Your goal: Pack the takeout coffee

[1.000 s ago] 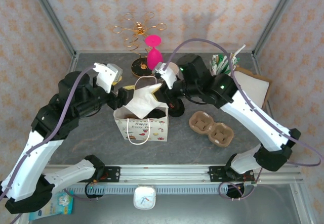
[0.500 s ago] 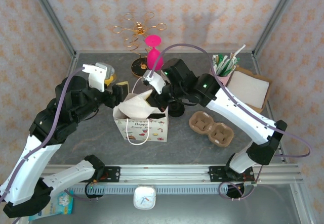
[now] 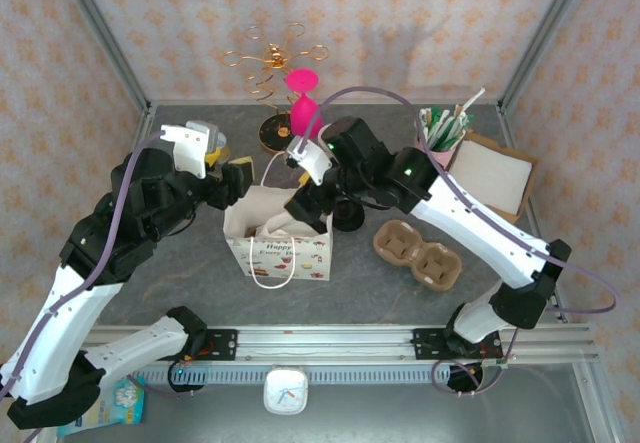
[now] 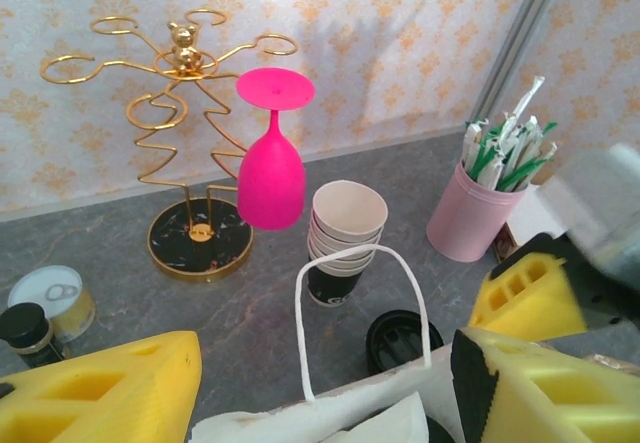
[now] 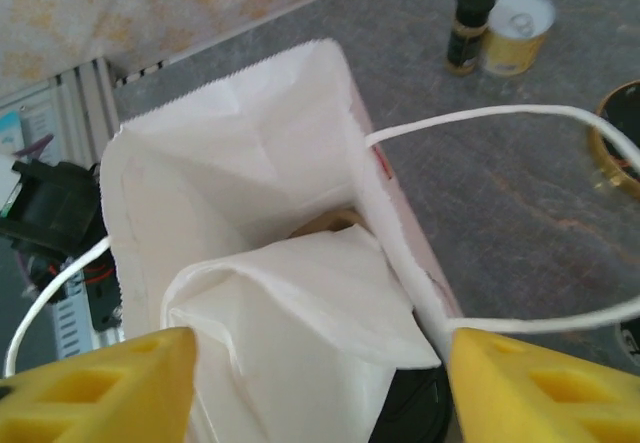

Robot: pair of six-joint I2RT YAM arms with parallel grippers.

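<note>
A white paper gift bag (image 3: 279,245) stands mid-table with its mouth open. A white napkin (image 5: 300,323) lies crumpled inside it. Under the napkin shows a black round shape (image 5: 418,408) and a brown sliver (image 5: 322,225); I cannot tell whether this is the lidded coffee. My right gripper (image 3: 306,205) (image 5: 320,393) hovers open over the bag's mouth, fingers either side of the napkin. My left gripper (image 3: 238,176) (image 4: 320,403) is open at the bag's far-left rim, with a white handle loop (image 4: 360,263) beyond its fingers.
An empty brown pulp carrier (image 3: 419,253) lies right of the bag. A loose black lid (image 4: 402,338) sits just right of the bag, near stacked cream cups (image 4: 346,228). A pink straw cup (image 3: 440,133), gold stand (image 3: 272,73), pink glass (image 4: 271,163) and small tins (image 4: 50,298) line the back.
The right gripper came down from above the bag, lowering the white napkin into it, and now stands open. The left arm drew back slightly at the bag's rim.
</note>
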